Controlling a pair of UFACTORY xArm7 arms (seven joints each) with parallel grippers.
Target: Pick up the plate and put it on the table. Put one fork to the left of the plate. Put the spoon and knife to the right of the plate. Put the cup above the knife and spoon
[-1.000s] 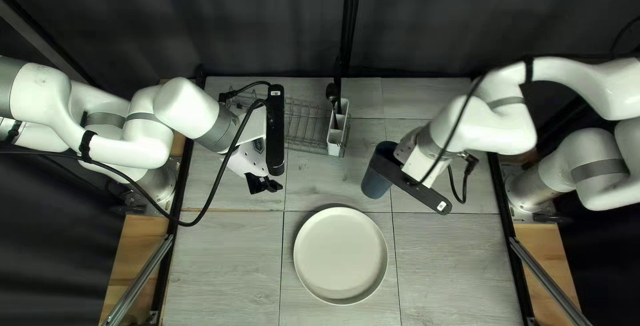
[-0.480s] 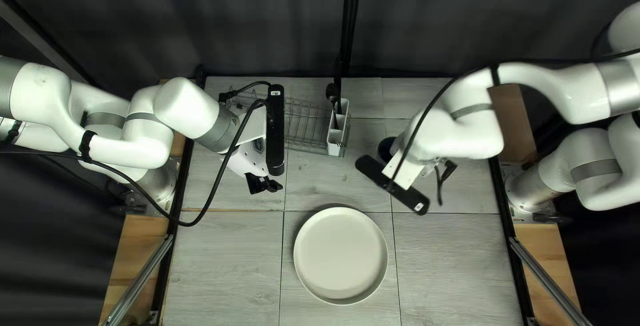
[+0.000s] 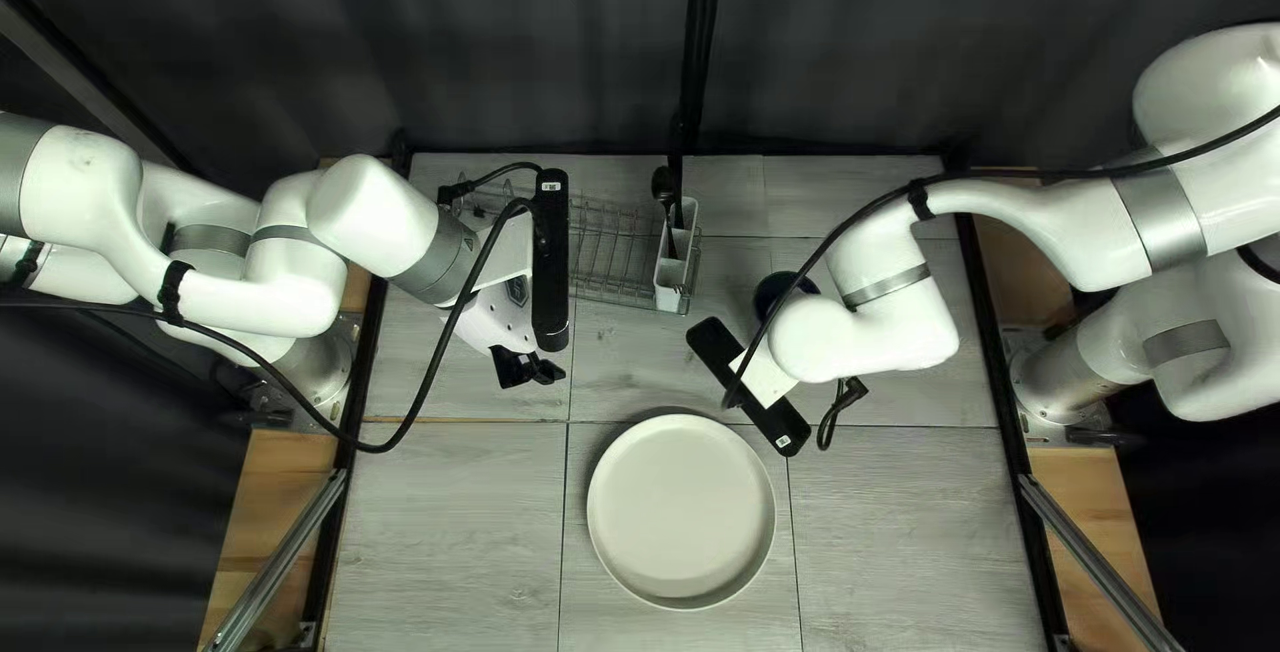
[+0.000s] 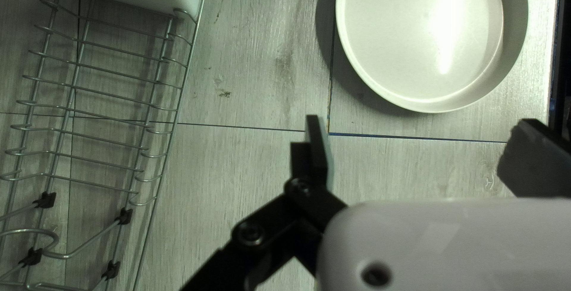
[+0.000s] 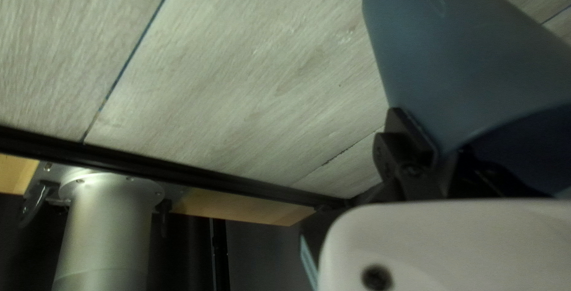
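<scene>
Cup [image 5: 458, 59] may swing if the right jaws, nearly closed, pinch one side only; left jaws: wide apart, empty.

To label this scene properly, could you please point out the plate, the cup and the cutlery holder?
Plate [image 3: 680, 508]: top left view, its flat middle.
Cup [image 5: 452, 53]: right wrist view, its outer wall.
Cutlery holder [image 3: 670, 296]: top left view, its near end.

right arm [image 3: 867, 332]: swung nearer plate [image 3: 683, 508] | cup [image 3: 770, 291]: more hidden
</scene>
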